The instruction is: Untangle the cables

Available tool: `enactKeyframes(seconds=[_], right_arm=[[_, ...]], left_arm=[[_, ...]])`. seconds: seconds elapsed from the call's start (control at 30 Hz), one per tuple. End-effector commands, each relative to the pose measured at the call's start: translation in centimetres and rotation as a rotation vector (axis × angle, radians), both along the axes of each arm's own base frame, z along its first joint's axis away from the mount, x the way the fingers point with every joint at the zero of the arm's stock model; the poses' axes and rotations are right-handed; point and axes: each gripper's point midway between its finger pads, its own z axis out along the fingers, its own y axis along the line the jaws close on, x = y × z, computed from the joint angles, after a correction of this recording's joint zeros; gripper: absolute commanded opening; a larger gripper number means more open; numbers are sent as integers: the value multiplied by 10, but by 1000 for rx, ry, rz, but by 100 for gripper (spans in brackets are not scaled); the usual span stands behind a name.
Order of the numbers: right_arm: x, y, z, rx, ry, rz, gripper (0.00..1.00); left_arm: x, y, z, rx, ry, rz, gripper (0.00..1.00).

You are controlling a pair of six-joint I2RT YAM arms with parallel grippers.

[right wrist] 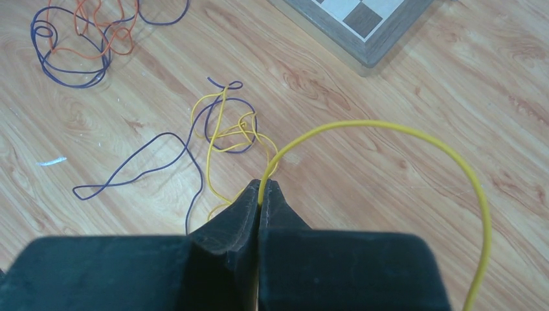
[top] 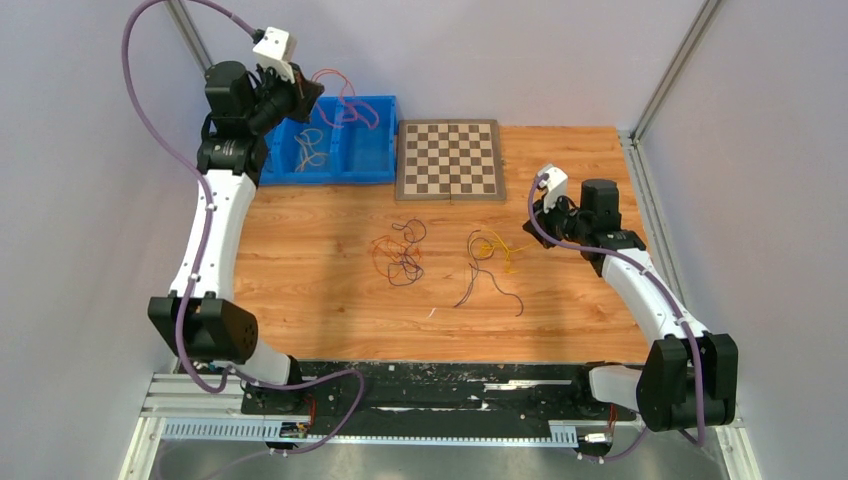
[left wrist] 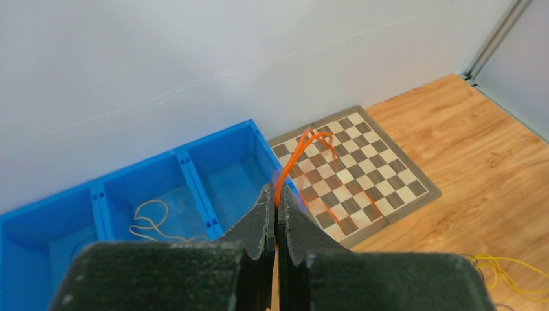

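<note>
My left gripper [top: 312, 92] hangs above the blue bin [top: 330, 178], shut on an orange cable [left wrist: 303, 148] that arcs up out of its jaws. My right gripper [right wrist: 261, 185] is low over the table at the right [top: 537, 214], shut on a yellow cable [right wrist: 401, 129]. That cable loops out to the right and also leads back into a small yellow and purple tangle [right wrist: 226, 126]. A second tangle, orange and dark purple [top: 400, 255], lies at the table's middle. One whitish cable rests in the bin [left wrist: 152, 220].
A chessboard [top: 450, 160] lies at the back centre, beside the blue bin's right wall [left wrist: 259, 139]. Grey walls and metal frame posts close in the wooden table. A small white scrap [right wrist: 50, 161] lies on the wood.
</note>
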Motion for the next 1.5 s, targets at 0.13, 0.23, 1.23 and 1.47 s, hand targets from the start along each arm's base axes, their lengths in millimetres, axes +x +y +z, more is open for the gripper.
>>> enactKeyframes(seconds=[0.13, 0.23, 1.23, 1.47], right_arm=[[0, 9, 26, 56, -8, 20, 0], [2, 10, 34, 72, -2, 14, 0], [-14, 37, -23, 8, 216, 212, 0], [-18, 26, -73, -70, 349, 202, 29]], left_arm=[[62, -16, -13, -133, 16, -74, 0], [85, -22, -29, -158, 42, -97, 0], [-104, -152, -182, 53, 403, -765, 85], [-179, -202, -245, 28, 630, -850, 84]])
